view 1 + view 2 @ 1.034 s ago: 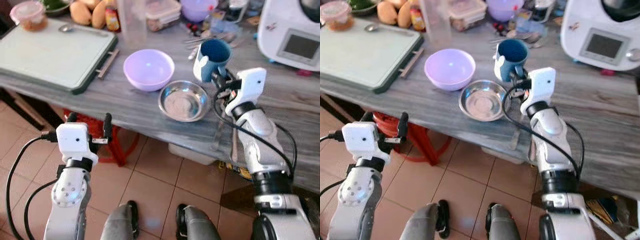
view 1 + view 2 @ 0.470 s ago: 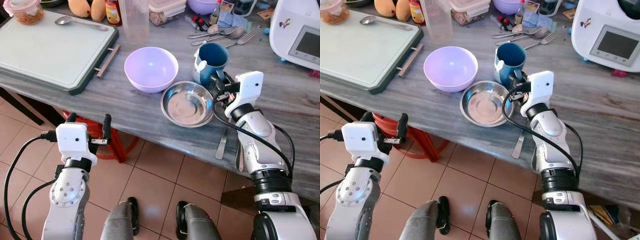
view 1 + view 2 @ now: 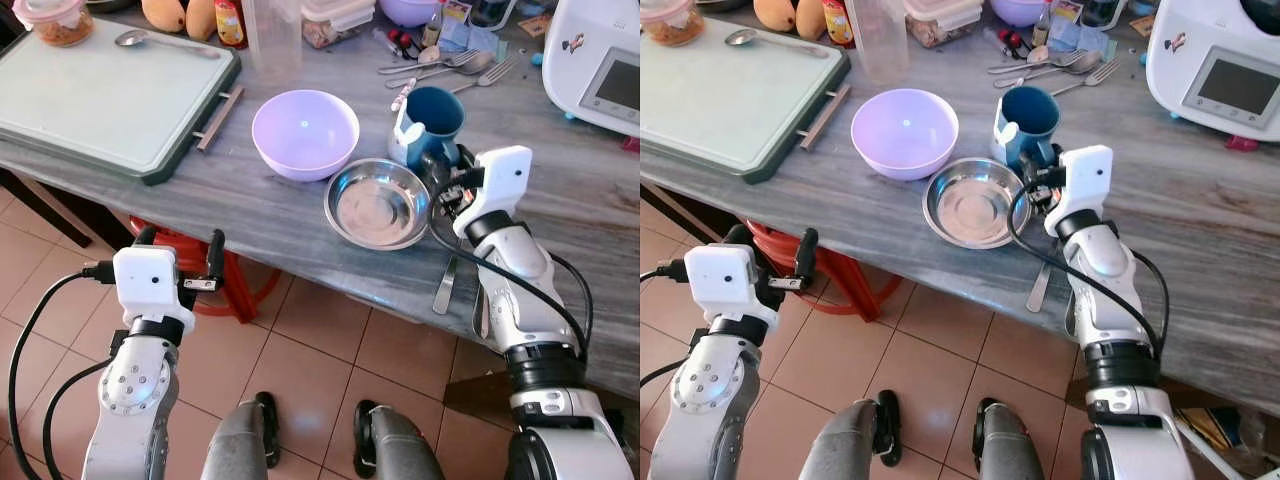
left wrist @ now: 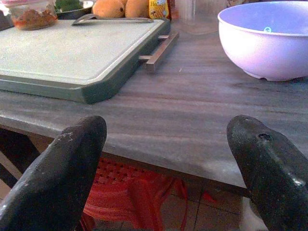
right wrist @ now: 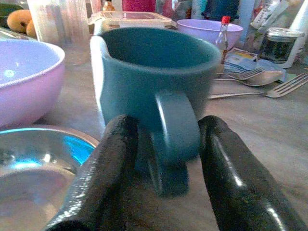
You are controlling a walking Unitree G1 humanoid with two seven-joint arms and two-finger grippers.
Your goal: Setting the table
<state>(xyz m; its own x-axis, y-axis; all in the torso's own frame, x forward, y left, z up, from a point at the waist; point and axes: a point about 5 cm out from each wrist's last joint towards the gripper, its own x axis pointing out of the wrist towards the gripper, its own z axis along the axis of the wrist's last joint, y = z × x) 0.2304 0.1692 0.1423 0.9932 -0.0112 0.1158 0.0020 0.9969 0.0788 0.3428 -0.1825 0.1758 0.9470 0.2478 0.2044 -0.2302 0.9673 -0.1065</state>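
- Grey wood-grain table (image 3: 250,215) carries everything, and the robot stands at its near edge over a tiled floor.
- One pale green cutting board (image 3: 95,95) lies at the robot's left; a single spoon (image 3: 145,39) and one lidded tub of food (image 3: 57,20) sit at its far end.
- One white appliance with a screen (image 3: 1220,75) stands at the far right.
- Two lilac bowls: the near lilac bowl (image 3: 305,133) is just beside the steel dish, and a second lilac bowl (image 5: 209,29) appears behind the mug in the right wrist view.
- One steel dish (image 3: 376,204) rests near the table edge, between the near bowl and the right arm.
- One blue mug (image 3: 428,122) stands upright just behind the steel dish, handle toward the robot.
- Right gripper (image 5: 166,159) has its two fingers spread either side of the mug handle (image 5: 173,137), a closeness the head views hide behind the wrist; it is not clamped.
- Left gripper (image 4: 166,159) hangs released just in front of the table edge, fingers wide apart.
- Loose forks and spoons (image 3: 1060,66) lie behind the mug, and a flat utensil (image 3: 446,284) lies beside the right forearm.
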